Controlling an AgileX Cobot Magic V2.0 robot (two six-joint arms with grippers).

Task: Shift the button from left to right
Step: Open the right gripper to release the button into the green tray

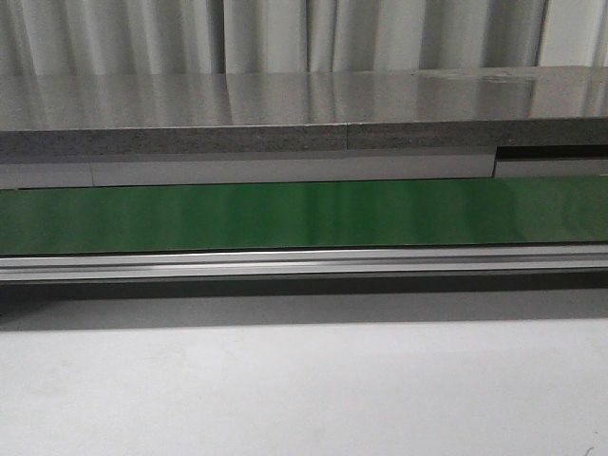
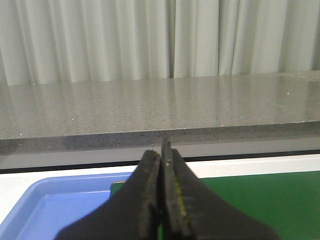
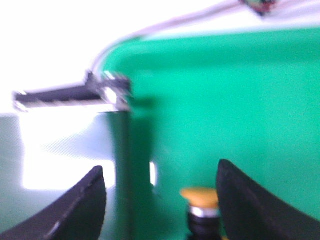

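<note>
The button (image 3: 200, 199), with a yellow mushroom cap, a silver collar and a black body, stands upright inside a green tray (image 3: 240, 100) in the right wrist view. My right gripper (image 3: 161, 167) is open and the button shows beside one finger in the picture; I cannot tell whether they touch. My left gripper (image 2: 161, 151) is shut and empty, above the edge of a blue tray (image 2: 60, 200) and the green belt (image 2: 260, 200). Neither gripper nor the button shows in the front view.
The green conveyor belt (image 1: 304, 214) runs across the front view with an aluminium rail (image 1: 304, 261) before it, a grey counter (image 1: 285, 104) behind and a white table (image 1: 304, 389) in front. A dark part with a cable (image 3: 75, 95) lies beside the green tray's corner.
</note>
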